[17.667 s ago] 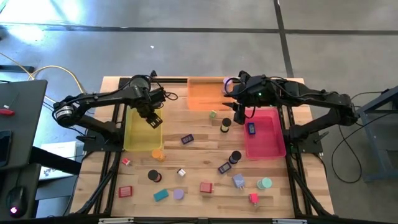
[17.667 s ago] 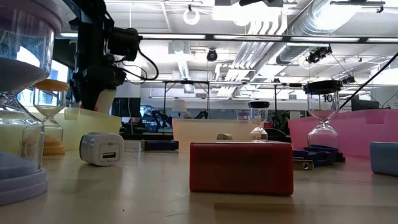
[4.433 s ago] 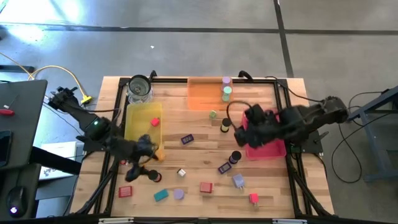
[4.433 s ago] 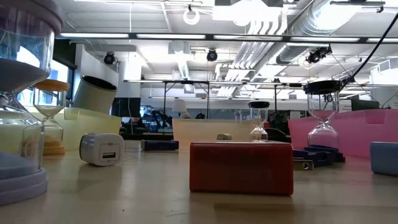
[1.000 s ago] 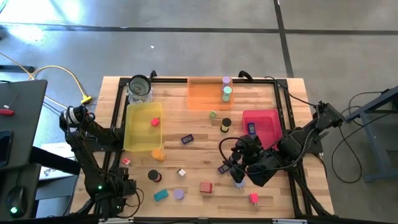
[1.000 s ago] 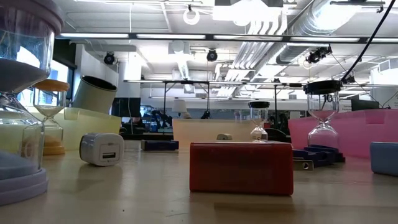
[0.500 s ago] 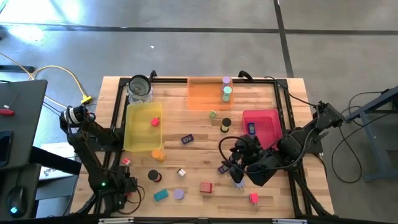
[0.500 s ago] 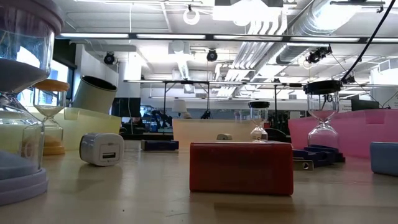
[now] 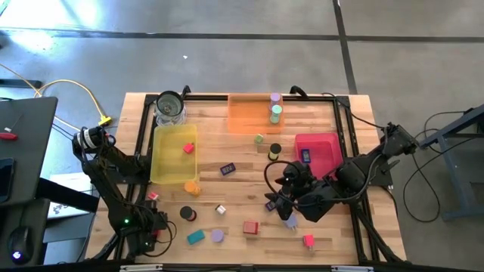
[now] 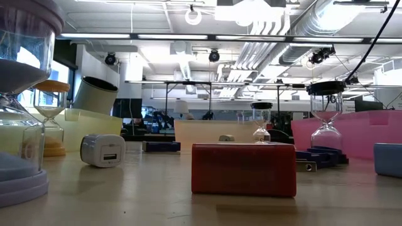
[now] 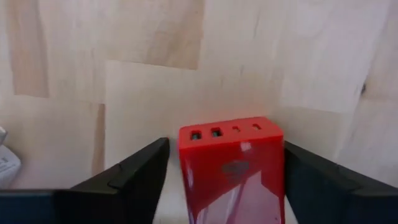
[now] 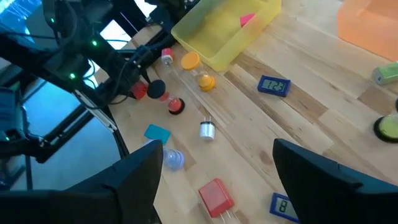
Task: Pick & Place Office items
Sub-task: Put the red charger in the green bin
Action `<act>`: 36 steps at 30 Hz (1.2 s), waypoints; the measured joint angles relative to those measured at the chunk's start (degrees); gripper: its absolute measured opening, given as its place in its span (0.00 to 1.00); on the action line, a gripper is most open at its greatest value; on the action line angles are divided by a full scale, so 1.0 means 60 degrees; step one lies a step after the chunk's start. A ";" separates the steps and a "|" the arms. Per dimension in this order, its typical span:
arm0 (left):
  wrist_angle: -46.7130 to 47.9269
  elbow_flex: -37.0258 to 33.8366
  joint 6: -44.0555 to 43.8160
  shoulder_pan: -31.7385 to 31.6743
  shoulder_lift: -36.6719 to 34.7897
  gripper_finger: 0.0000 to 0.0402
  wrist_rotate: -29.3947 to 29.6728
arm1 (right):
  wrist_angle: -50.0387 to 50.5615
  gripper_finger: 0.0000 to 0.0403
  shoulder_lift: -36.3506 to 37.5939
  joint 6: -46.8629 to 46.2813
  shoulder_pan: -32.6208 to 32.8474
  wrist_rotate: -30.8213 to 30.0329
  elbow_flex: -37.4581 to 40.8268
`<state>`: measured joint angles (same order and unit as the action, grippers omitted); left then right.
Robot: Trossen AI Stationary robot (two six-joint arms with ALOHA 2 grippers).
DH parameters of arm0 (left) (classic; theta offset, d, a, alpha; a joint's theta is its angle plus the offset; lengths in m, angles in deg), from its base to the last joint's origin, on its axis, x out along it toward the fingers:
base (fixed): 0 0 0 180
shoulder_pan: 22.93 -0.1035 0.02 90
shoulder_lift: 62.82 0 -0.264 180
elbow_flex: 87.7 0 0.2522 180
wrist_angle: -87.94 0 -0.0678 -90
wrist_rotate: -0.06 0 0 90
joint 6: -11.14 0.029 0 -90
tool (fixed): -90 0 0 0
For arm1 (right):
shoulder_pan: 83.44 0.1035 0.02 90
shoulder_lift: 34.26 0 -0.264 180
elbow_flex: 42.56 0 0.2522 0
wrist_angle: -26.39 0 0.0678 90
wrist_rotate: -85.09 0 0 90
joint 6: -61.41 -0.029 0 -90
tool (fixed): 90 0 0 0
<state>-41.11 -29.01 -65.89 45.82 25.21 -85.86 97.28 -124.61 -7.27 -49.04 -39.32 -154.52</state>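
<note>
Small blocks and short hourglass-like cylinders lie scattered on the wooden table (image 9: 242,185). My left gripper (image 9: 151,229) is low at the near-left corner, open. Its fingers stand on either side of a red block (image 11: 231,168) that lies flat on the wood. My right gripper (image 9: 281,198) hangs open and empty above the near-right middle. It is beside a dark-blue block (image 9: 270,204) and a lavender block (image 9: 290,221). The right wrist view looks across at another red block (image 12: 216,196), a teal block (image 12: 157,132) and a lavender cylinder (image 12: 173,159). Neither gripper shows in the low view. My left gripper comes from above with one finger (image 11: 130,177) a little off the red block's side. The other finger (image 11: 323,180) is right against the opposite side (image 11: 278,168). Whether that finger touches it, I cannot tell. The block rests on the table.
A yellow tray (image 9: 174,153) holding a red piece, an orange tray (image 9: 253,113) and a pink tray (image 9: 321,155) sit on the far half. A glass jar (image 9: 169,108) stands at the far-left corner. More pieces lie along the near edge.
My left gripper has crept toward the table's right until it straddles the red block near the left edge. My right gripper has drawn slightly toward the far edge, uncovering the lavender block beneath it. The pieces themselves have not moved.
</note>
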 joint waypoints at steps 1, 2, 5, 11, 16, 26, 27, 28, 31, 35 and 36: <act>0.0028 -0.0004 -0.0031 0.0004 0.0000 0.64 0.0116 | -0.0052 0.73 0.0000 0.0000 -0.0035 0.0004 0.0000; 0.0047 -0.0011 -0.0034 0.0007 0.0003 0.61 0.0171 | -0.0094 0.73 0.0000 0.0000 -0.0068 0.0007 0.0000; 0.0079 -0.0011 -0.0005 0.0006 0.0007 0.52 0.0225 | -0.0213 0.73 0.0000 0.0004 -0.0186 0.0039 0.0000; 0.0089 -0.0051 0.0042 0.0000 -0.0331 0.51 0.0295 | -0.0539 0.73 0.0000 0.0259 -0.0444 0.0105 0.0000; 0.0520 -0.0051 0.0273 -0.0059 -0.1401 0.54 0.0534 | -0.1093 0.73 0.0000 0.0877 -0.0626 0.0330 0.0000; 0.0864 -0.0044 0.1647 -0.1317 -0.4396 0.54 0.1168 | -0.1639 0.73 0.0000 0.1939 -0.0697 0.0615 0.0000; 0.0954 -0.0044 0.1869 -0.1561 -0.4754 0.54 0.1286 | -0.1634 0.73 0.0000 0.2068 -0.0697 0.0698 0.0000; 0.1098 -0.0040 0.2041 -0.1843 -0.5110 0.54 0.1362 | -0.1632 0.73 0.0000 0.2237 -0.0697 0.0794 0.0000; 0.1727 -0.0036 0.2443 -0.2860 -0.6165 0.54 0.1387 | -0.1622 0.73 0.0000 0.2970 -0.0698 0.0951 0.0000; 0.1865 -0.0033 0.3228 -0.4391 -0.7290 0.54 0.1424 | -0.1565 0.73 0.0000 0.4469 -0.0813 0.1037 0.0000; 0.1891 -0.0031 0.3438 -0.4797 -0.7510 0.54 0.1418 | -0.1526 0.73 0.0007 0.4778 -0.0877 0.1037 0.0000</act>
<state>-29.76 -29.20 -45.26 17.04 -19.85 -77.35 88.13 -124.57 21.39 -54.30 -33.10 -154.52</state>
